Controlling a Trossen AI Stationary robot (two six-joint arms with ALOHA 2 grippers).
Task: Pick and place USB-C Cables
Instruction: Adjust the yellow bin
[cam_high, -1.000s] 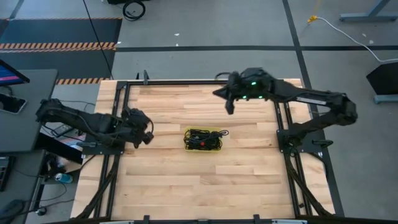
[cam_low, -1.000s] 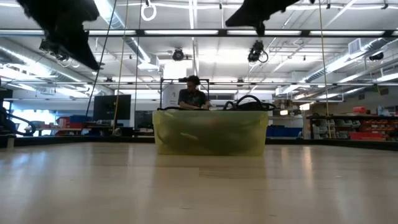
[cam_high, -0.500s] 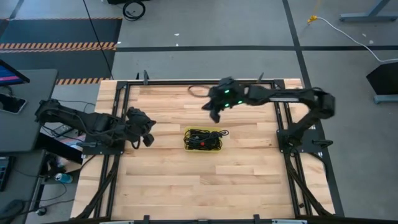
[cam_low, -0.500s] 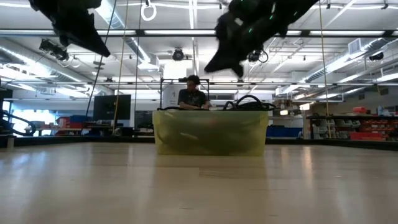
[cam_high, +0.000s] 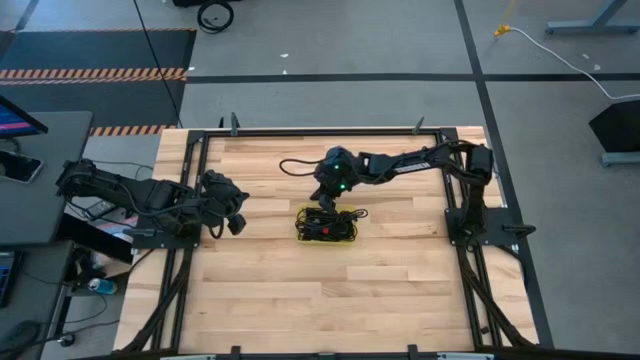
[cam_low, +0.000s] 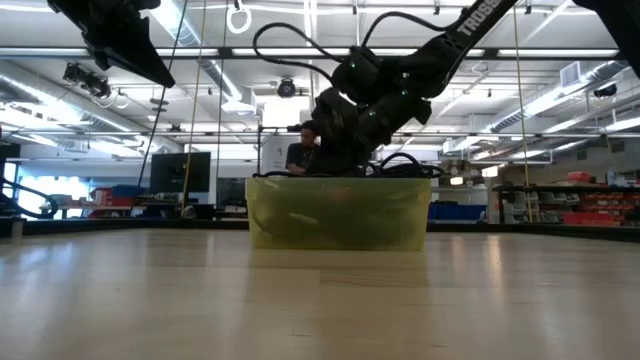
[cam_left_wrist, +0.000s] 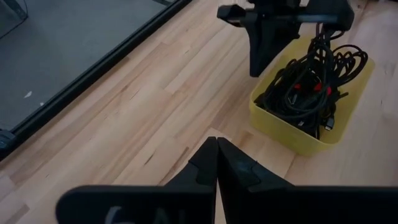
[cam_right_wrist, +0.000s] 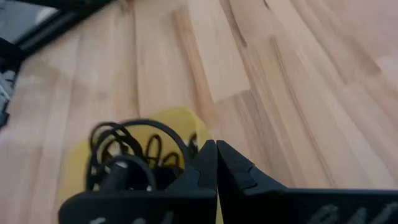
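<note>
The USB-C cables (cam_high: 328, 222) are a tangle of thin black cords with some red ties, lying in a small yellow bin (cam_high: 300, 236) at mid-table. They also show in the left wrist view as cables (cam_left_wrist: 308, 87) in the bin (cam_left_wrist: 292, 134). In the low view some cables (cam_low: 405, 162) loop above the bin's rim (cam_low: 340, 215). My right gripper (cam_high: 322, 196) is shut and points down over the bin's far left corner, with the cables (cam_right_wrist: 124, 149) just beneath it. My left gripper (cam_high: 238, 220) is shut and waits to the bin's left.
Bare wood lies on all sides of the bin. Black frame rails (cam_high: 195, 180) run along the table's left, right and far edges. In the low view a person (cam_low: 305, 150) stands beyond the far edge, behind the bin.
My right arm has swung from the table's far right corner leftward and toward the near edge. It has come down as it went, and its gripper now tips downward over the bin's far left corner. The cables and the bin have stayed in place.
</note>
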